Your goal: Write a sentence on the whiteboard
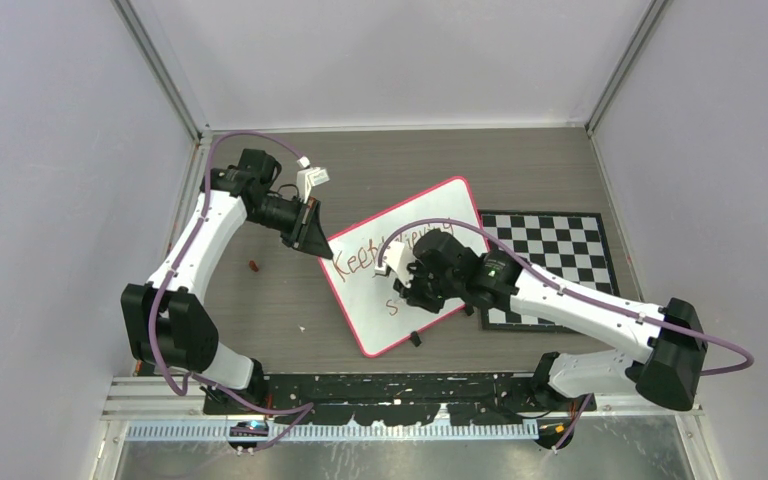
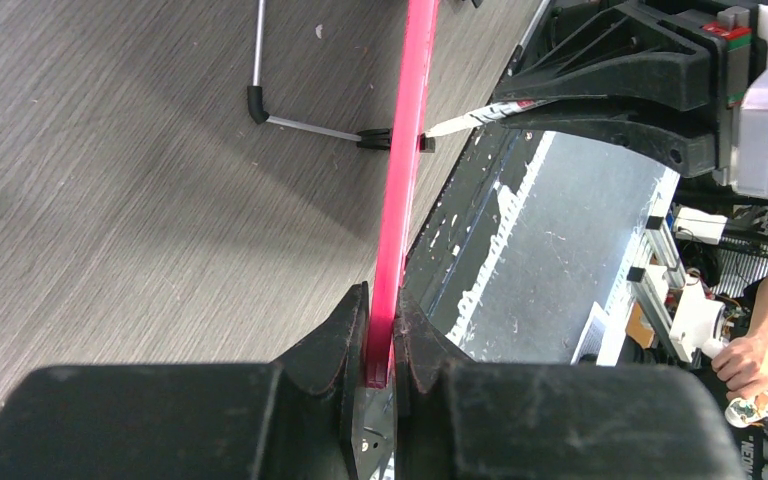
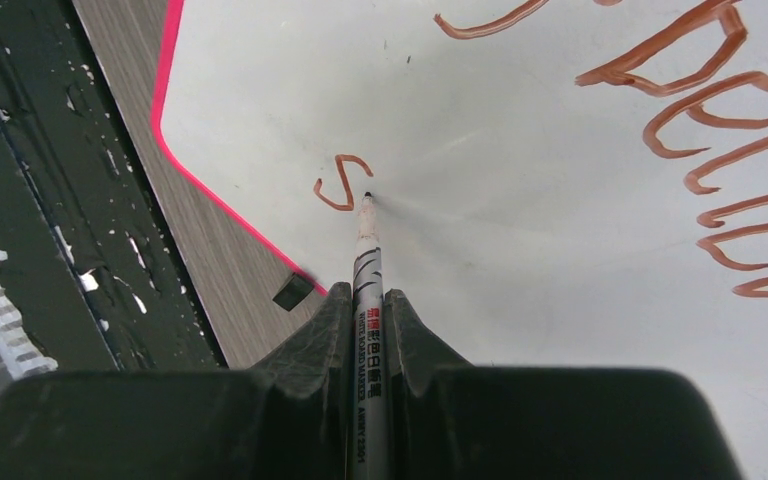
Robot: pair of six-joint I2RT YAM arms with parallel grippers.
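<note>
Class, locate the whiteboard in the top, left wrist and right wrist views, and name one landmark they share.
Top external: the whiteboard sits askew at table centre, beside the checkered board.
Left wrist: only its red-pink rim, edge-on, clamped in the left hand.
Right wrist: its white face fills most of the picture, under the marker.
Shared landmark: the red-pink rim.

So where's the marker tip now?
Right wrist view: the marker, gripped in the right claw, touches its tip to the whiteboard just right of the letter S.
</note>
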